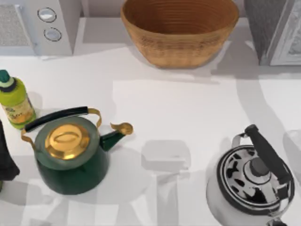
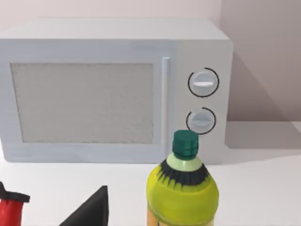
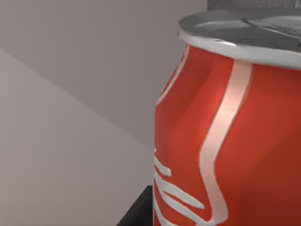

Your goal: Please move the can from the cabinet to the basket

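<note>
The red cylindrical drink can (image 3: 230, 136) is looming right by the right wrist camera, suggesting a grasp, though I cannot tell the gripper's state

I'm looking at a rendered kitchen: a white microwave (image 1: 40, 26), a green kettle (image 1: 70, 153) and a chrome kettle (image 1: 251, 186) are sitting on the pale desk (image 1: 188, 113) beside a wicker basket (image 1: 179, 30).

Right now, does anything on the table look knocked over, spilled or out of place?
Nothing stands out. The green kettle, the silver kettle and the bottle all stand upright on the table, with no spill visible. The basket sits level at the back.
</note>
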